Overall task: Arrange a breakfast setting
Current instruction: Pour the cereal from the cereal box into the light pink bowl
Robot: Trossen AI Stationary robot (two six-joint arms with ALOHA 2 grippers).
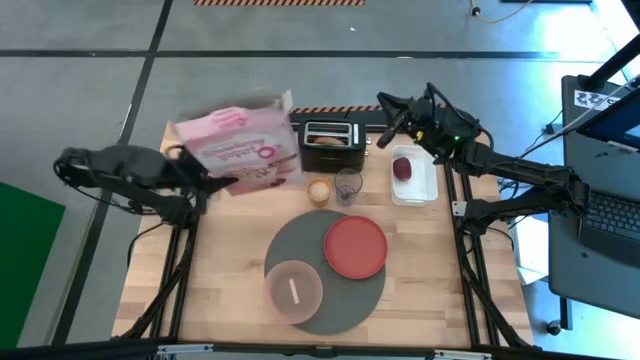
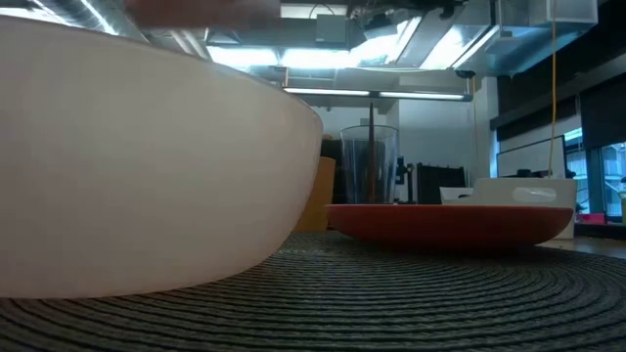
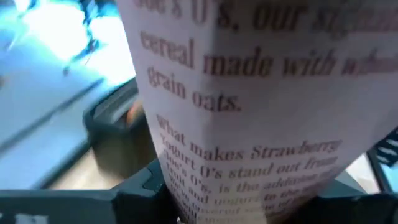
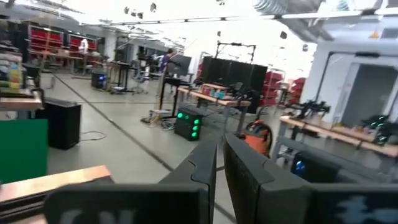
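Left gripper at nine o'clock of the table, clamped on a pink cereal box and holding it tilted above the table's far left part; in the left wrist view, box filling the picture between the dark fingers, printed text facing the camera. Right gripper raised at about one o'clock, past the table's far edge, fingers nearly together with only a thin gap, holding nothing. Grey mat at six o'clock of the table centre, carrying a red plate on its two o'clock part and a pale bowl on its seven o'clock part, the two close but apart. Small bright mark inside the bowl, too small to tell. Toaster at twelve o'clock on the far edge, something tan in its slot, cannot tell what. Just near of it, a small tan cup and a clear glass side by side. White tray at two o'clock, dark-red fruit lying in it. In the low view, bowl huge at nine o'clock, plate at three o'clock on the ribbed mat, glass behind.
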